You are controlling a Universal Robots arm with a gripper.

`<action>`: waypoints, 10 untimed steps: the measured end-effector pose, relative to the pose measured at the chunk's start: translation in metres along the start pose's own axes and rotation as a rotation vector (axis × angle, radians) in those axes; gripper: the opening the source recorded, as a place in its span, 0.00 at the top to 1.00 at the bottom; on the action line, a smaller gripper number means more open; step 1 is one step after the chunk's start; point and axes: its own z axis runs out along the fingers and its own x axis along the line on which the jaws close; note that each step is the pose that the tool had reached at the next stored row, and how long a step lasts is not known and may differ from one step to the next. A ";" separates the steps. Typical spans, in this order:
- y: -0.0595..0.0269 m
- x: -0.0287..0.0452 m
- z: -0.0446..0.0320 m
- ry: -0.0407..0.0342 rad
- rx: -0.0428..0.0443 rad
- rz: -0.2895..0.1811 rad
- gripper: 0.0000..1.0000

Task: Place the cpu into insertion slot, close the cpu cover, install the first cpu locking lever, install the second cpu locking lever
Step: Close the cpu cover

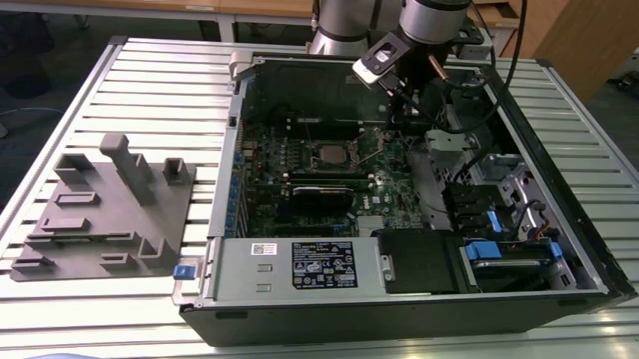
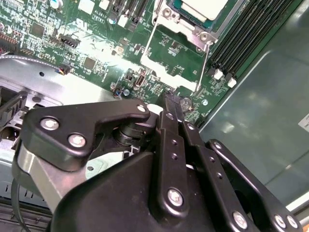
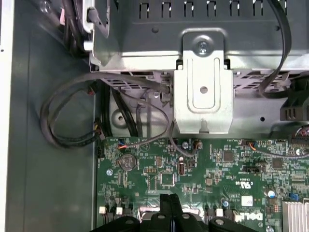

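In the exterior view my gripper reaches down into the open computer case, just to the exterior view's right of the insertion slot. The cpu lies in that slot with its pale metal top showing. The cpu cover is swung open away from the slot, and green board shows through its cut-out middle. In the second wrist view my gripper is shut, its tip right at the cover's free end. Nothing shows between the fingers, which hover over the green motherboard.
A grey fixture plate lies on the table at the exterior view's left. Inside the case are the power supply, a drive cage with blue tabs, looped cables, a metal bracket and black memory slots.
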 end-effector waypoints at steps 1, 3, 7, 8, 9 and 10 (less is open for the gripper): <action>0.0002 0.0000 0.0006 0.0001 0.0000 0.000 0.89; 0.0003 -0.0001 0.0030 0.0000 0.0000 0.000 0.89; 0.0020 -0.0003 0.0078 0.0001 0.0000 0.000 0.89; 0.0027 -0.0003 0.0084 0.0000 0.0000 0.000 0.89; 0.0034 -0.0003 0.0092 0.0000 0.0000 0.000 0.89; 0.0040 -0.0003 0.0099 0.0001 0.0000 0.000 0.89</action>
